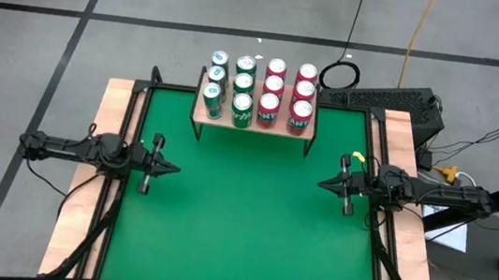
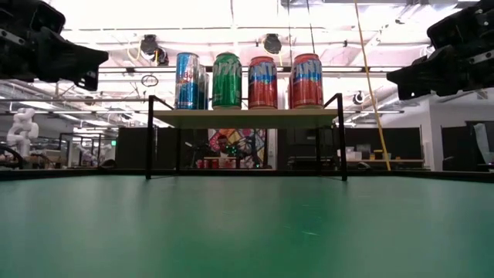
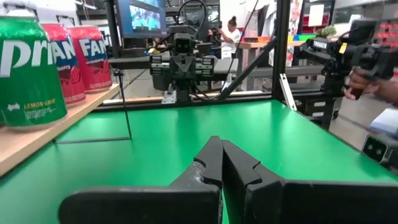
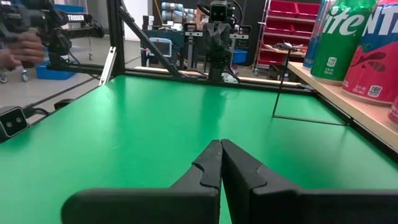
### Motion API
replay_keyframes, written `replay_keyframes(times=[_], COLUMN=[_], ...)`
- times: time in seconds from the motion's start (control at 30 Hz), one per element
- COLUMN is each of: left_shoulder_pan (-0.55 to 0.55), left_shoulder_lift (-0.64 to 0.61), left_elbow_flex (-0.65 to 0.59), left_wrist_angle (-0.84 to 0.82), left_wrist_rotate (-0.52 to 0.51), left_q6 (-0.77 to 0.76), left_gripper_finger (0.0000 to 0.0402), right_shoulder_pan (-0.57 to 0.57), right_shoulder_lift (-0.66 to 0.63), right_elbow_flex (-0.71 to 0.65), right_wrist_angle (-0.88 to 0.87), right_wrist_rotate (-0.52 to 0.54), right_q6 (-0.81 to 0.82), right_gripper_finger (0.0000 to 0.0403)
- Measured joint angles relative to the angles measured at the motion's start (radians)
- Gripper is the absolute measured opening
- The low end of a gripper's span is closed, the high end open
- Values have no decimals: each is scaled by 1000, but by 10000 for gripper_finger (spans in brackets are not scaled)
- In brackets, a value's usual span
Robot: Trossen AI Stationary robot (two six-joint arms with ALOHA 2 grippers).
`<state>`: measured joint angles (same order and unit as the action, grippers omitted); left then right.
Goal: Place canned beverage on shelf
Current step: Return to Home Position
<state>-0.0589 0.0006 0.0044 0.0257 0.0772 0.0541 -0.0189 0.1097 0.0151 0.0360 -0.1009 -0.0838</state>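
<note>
Both end effectors (image 1: 176, 168) (image 1: 322, 183) closed, apparently empty

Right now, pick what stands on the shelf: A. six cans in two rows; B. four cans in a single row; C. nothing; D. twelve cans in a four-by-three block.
D: the high view shows twelve cans on the shelf, standing four across and three deep.

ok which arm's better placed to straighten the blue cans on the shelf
Likely left: the blue drink cans stand at the end of the wooden-topped black-legged shelf nearest the left gripper; the right gripper sits off the end with red drink cans.
</note>
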Motion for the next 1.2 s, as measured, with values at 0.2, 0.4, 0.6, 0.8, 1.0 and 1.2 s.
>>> replay_keyframes(times=[0.2, 0.4, 0.6, 0.8, 1.0, 1.2], left_shoulder_pan=[0, 0, 0, 0, 0, 0], left_shoulder_lift=[0, 0, 0, 0, 0, 0], left_elbow_flex=[0, 0, 0, 0, 0, 0], left_wrist_angle=[0, 0, 0, 0, 0, 0], left_wrist_rotate=[-4, -6, -6, -6, -6, -6], left_q6=[-43, -42, -42, -43, -45, -45], left_gripper_finger=[0, 0, 0, 0, 0, 0], right_shoulder_pan=[0, 0, 0, 0, 0, 0], right_shoulder_lift=[0, 0, 0, 0, 0, 0], right_elbow_flex=[0, 0, 0, 0, 0, 0], right_wrist_angle=[-3, -3, -3, -3, -3, -3], right_wrist_rotate=[0, 0, 0, 0, 0, 0], right_q6=[44, 76, 73, 73, 73, 73], right_gripper_finger=[0, 0, 0, 0, 0, 0])
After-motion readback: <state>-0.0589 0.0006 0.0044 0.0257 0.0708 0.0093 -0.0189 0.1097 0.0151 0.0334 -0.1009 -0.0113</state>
